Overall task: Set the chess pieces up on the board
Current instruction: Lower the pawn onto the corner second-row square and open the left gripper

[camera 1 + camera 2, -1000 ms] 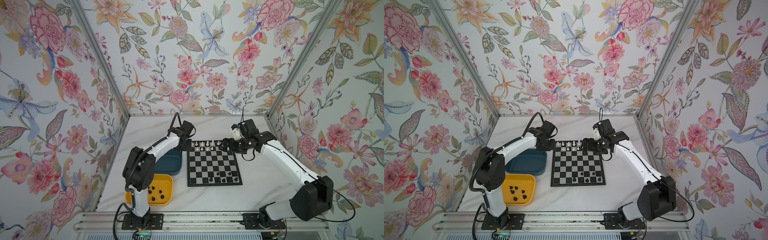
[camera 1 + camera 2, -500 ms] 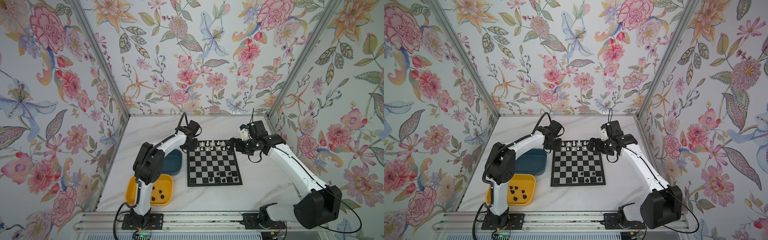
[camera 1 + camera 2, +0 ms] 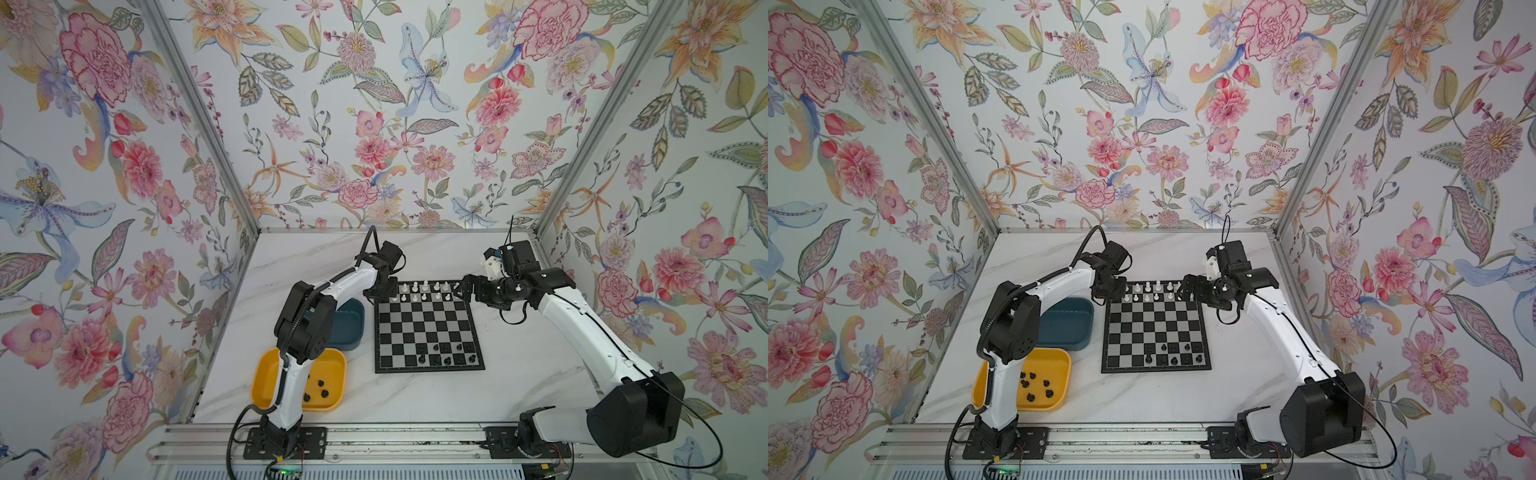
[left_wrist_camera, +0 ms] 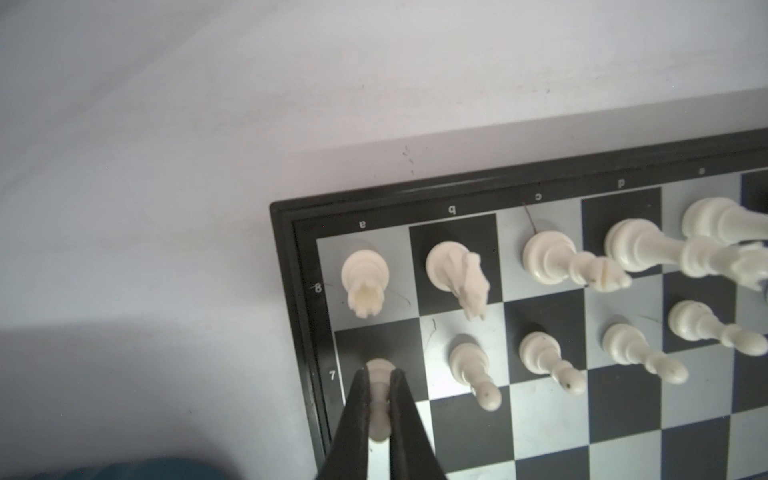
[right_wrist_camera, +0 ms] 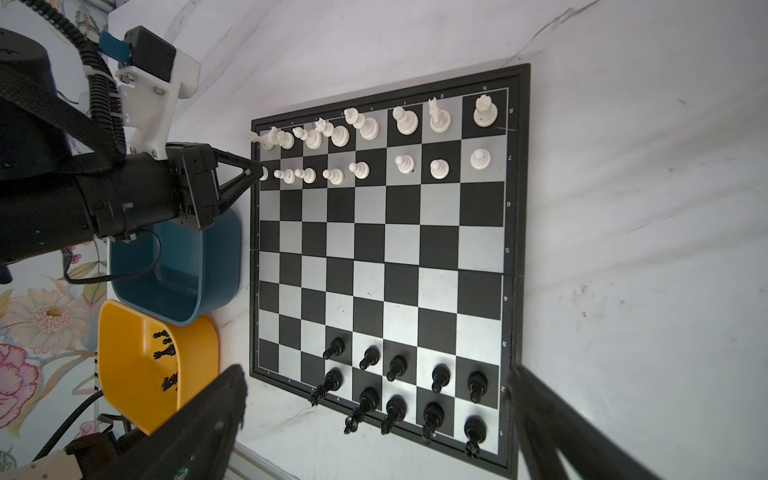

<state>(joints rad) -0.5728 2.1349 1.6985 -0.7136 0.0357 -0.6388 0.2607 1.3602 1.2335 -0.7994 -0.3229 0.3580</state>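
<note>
The board (image 3: 428,328) (image 3: 1154,328) lies flat mid-table. White chess pieces (image 3: 424,291) fill its two far rows, and several black ones (image 3: 446,353) stand at the near right. My left gripper (image 4: 378,376) is shut on a white pawn (image 4: 379,415) over the dark edge square of row 7 (image 4: 399,345), beside the white rook (image 4: 365,278). In both top views the left gripper (image 3: 376,297) (image 3: 1106,299) sits at the board's far left corner. My right gripper (image 5: 376,374) (image 3: 461,291) is open and empty, raised by the far right corner.
A yellow tray (image 3: 332,365) at the near left holds several black pieces. A teal tray (image 3: 349,328) sits behind it against the board's left edge, partly under the left arm. Flowered walls close in three sides, and a rail (image 3: 374,440) runs along the front.
The left arm has swung right and brought its gripper down at the board's far left corner. The right arm has shifted right; its gripper stays open by the far right corner.
</note>
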